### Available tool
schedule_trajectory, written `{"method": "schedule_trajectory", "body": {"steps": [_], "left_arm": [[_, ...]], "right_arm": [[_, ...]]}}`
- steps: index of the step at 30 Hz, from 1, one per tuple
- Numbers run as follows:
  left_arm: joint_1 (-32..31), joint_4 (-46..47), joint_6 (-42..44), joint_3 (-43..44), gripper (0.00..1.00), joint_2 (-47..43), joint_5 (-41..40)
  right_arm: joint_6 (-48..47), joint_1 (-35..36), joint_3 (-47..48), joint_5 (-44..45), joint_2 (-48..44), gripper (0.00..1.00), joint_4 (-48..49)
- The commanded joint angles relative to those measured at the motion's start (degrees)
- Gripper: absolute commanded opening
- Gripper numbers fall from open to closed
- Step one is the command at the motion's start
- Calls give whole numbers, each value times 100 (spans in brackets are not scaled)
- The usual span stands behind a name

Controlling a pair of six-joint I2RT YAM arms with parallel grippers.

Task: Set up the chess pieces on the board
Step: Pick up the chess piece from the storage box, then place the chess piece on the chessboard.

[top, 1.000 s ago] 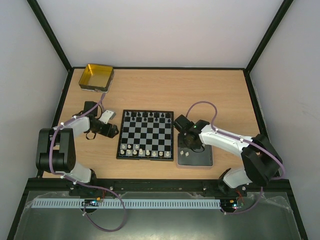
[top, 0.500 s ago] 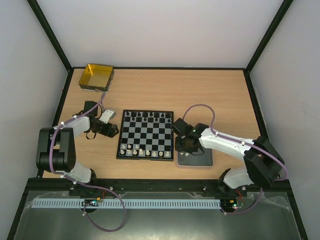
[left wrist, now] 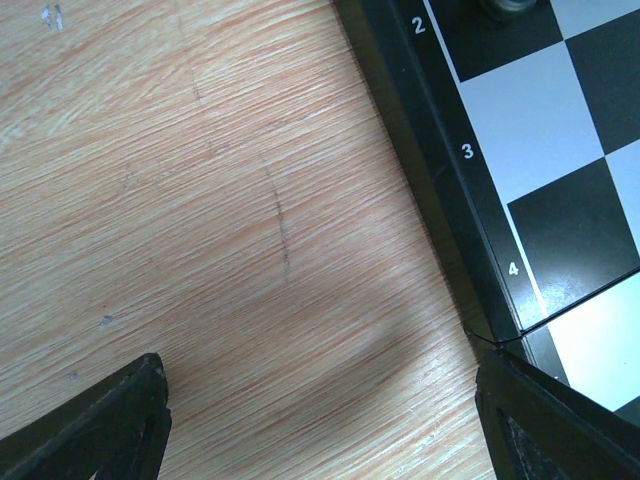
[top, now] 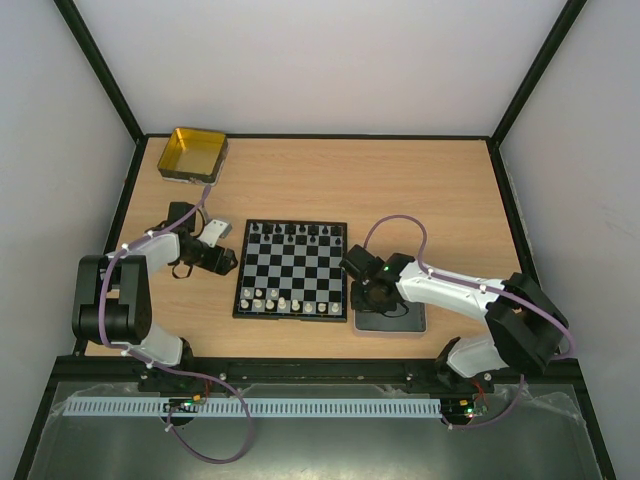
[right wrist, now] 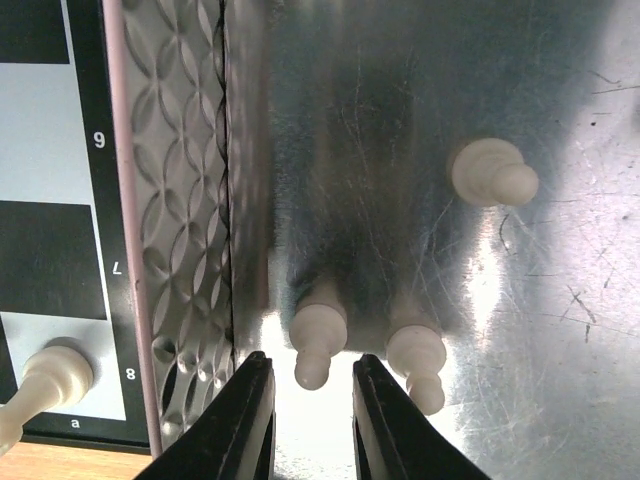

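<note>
While black and white chess pieces (top: 272, 295) are lining the board's (top: 293, 272) end rows, three white pawns (right wrist: 490, 175) are lying loose in the grey metal tray (right wrist: 450, 80) just beside it. The right gripper (right wrist: 312, 385) is straddling one pawn (right wrist: 318, 332), jaws narrowly parted and not touching it, apparently lining up a pick, and the left gripper (left wrist: 320, 430) is hovering wide open over the wooden table (left wrist: 200, 200) at the board's opposite edge.

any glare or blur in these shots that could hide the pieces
Right wrist view: strong glare on the shiny tray near the bottom edge, bright around one white pawn. Left wrist view: table grain and board edge sharp, left fingers in shadow. Top view: even light, pieces tiny.
</note>
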Motion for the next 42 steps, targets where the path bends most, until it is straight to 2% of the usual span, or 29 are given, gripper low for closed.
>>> {"method": "schedule_trajectory", "body": {"steps": [1, 9, 22, 34, 42], "left_arm": [[-9, -138, -12, 45, 84, 73, 32], [-7, -132, -12, 47, 84, 59, 24], [-7, -144, -3, 46, 84, 79, 31], [-7, -154, 14, 50, 84, 85, 67], [-7, -157, 22, 51, 84, 91, 80]], "right_arm": [[67, 31, 10, 248, -126, 22, -99], [-25, 30, 49, 276, 59, 21, -37], [-104, 32, 103, 271, 119, 6, -41], [-290, 32, 1314, 1131, -212, 2, -1329], [-308, 425, 2367, 862, 503, 2, -1306]]}}
